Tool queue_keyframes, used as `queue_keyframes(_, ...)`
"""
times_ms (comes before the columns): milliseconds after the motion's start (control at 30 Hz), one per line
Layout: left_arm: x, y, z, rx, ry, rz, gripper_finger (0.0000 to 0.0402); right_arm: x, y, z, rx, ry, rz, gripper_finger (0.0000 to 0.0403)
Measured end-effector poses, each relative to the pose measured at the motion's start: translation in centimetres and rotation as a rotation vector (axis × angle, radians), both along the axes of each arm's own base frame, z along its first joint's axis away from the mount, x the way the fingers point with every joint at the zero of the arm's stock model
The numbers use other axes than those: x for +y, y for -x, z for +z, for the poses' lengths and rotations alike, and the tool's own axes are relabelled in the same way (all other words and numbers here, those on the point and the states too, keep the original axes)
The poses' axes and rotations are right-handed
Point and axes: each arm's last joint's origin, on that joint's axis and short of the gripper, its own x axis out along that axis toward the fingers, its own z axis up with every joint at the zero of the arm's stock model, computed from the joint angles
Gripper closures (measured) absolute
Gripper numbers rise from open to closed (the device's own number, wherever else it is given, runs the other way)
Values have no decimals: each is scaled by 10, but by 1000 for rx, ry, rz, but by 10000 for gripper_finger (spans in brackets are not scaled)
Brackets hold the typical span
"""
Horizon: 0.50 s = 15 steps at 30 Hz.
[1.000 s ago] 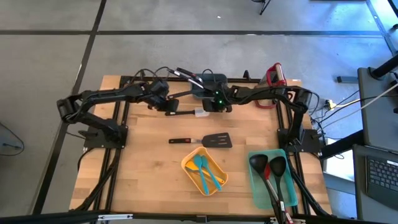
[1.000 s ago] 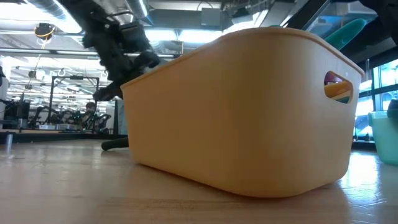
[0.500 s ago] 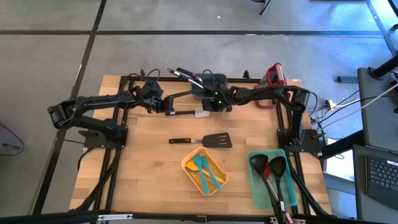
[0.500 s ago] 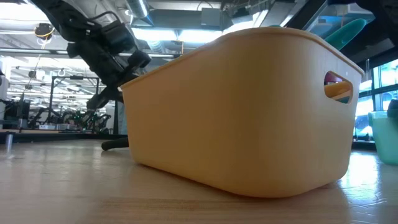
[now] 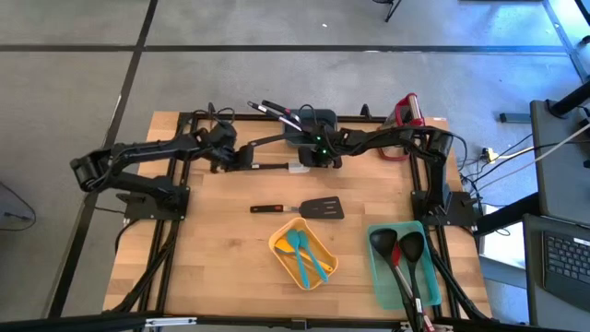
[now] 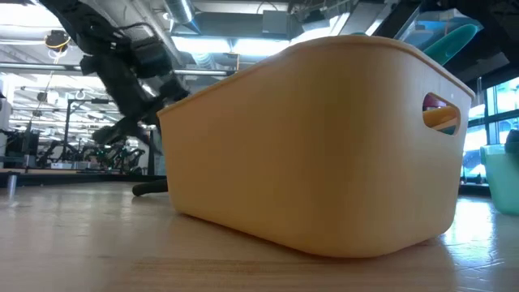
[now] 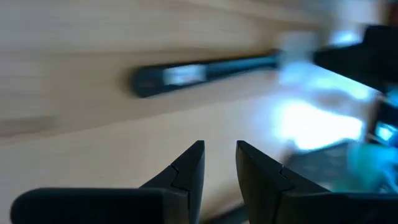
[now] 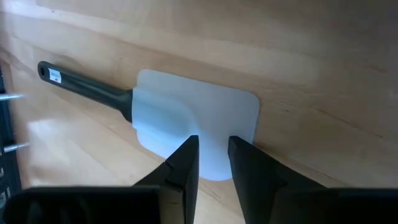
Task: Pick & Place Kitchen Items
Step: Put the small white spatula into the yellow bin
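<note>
A white-headed spatula (image 5: 277, 167) with a black handle (image 7: 205, 67) lies flat on the wooden table near its far edge. My left gripper (image 5: 236, 160) hovers by the handle's free end, open by a narrow gap (image 7: 219, 155) with nothing between its fingers. My right gripper (image 5: 312, 160) is over the spatula's white head (image 8: 193, 118), also open by a narrow gap (image 8: 212, 149). A black turner (image 5: 304, 208) lies at mid-table. Teal spatulas (image 5: 304, 251) lie in a yellow bin (image 5: 279, 242), and black ladles (image 5: 398, 247) lie in a teal bin (image 5: 378, 277). My right gripper points slantwise down at the near edge of the spatula's white head (image 8: 211, 171), one fingertip on each side of the head's middle. I cannot tell whether the fingertips touch it. My left gripper touches nothing.
The yellow bin (image 6: 324, 138) fills most of the low view, with the teal bin (image 6: 503, 174) at its right. A dark bin (image 5: 309, 124) with utensils and a red-handled item (image 5: 406, 111) stand at the far edge. Bare wood lies at the near left.
My left gripper has drawn back toward the table's left edge, sunk lower and rolled about its own line. My right gripper has come down a little toward the spatula's white head. The spatula has stayed where it was.
</note>
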Motion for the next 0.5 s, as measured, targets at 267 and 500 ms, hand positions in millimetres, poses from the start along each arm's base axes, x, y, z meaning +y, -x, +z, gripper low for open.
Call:
queue_keyframes(267, 8, 29, -36, -138, 110, 154, 315, 0, -1, 1, 5, 5, 3, 307)
queue_keyframes(500, 1, 54, -67, -239, 165, 277, 315, 0, -1, 1, 6, 9, 4, 307)
